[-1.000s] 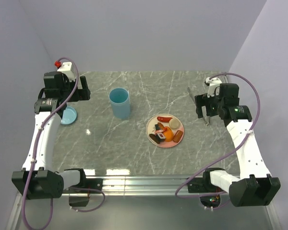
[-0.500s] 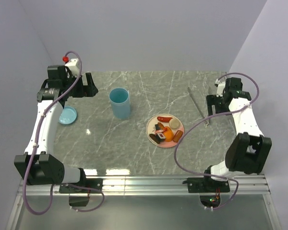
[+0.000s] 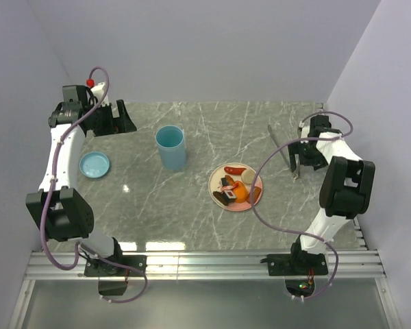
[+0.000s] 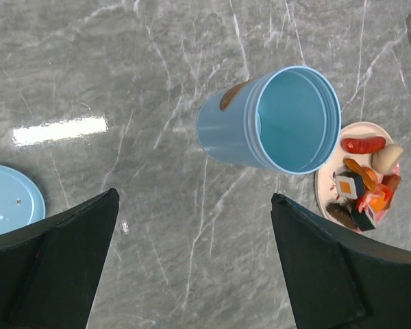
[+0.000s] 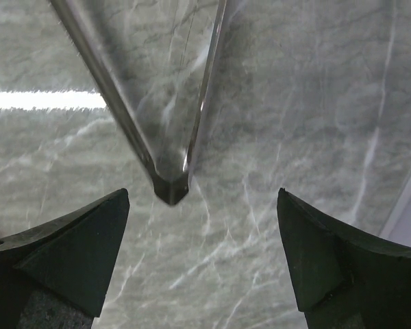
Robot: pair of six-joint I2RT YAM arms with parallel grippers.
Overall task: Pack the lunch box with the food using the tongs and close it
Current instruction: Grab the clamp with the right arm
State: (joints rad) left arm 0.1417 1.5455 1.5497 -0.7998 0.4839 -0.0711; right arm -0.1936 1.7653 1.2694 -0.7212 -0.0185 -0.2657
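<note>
Right gripper [image 5: 202, 229]: jaws wide apart, nothing held. Wrist view shows the joined end of the tongs [image 5: 170, 186] centred between the fingers, with the two arms fanning away from the camera. The tongs lie flat on the table [image 3: 192, 219], far right side, close to its edge.

Risks, as judged:
- Tongs are thin, flat and on smooth stone. If the fingers close before they are low enough, they may skate the tongs sideways toward the edge instead of catching them.
- Coming down too low would jam the fingertips on the stone.
- A pinch right at the joined end gives little leverage, so the long arms may droop or swing when lifted. It also leaves no way to squeeze them shut on food [image 3: 236, 186].

Right arm: folded tight, elbow high, wrist pointing down over the tongs.

Left gripper [image 4: 195, 264]: jaws wide apart, empty, held high at the far left and looking down on the lunch box [image 4: 260, 127]. The box is upright, open and empty; its lid [image 3: 94, 164] lies flat, well apart to the left. Food sits on the plate [image 3: 214, 179], between box and tongs.
</note>
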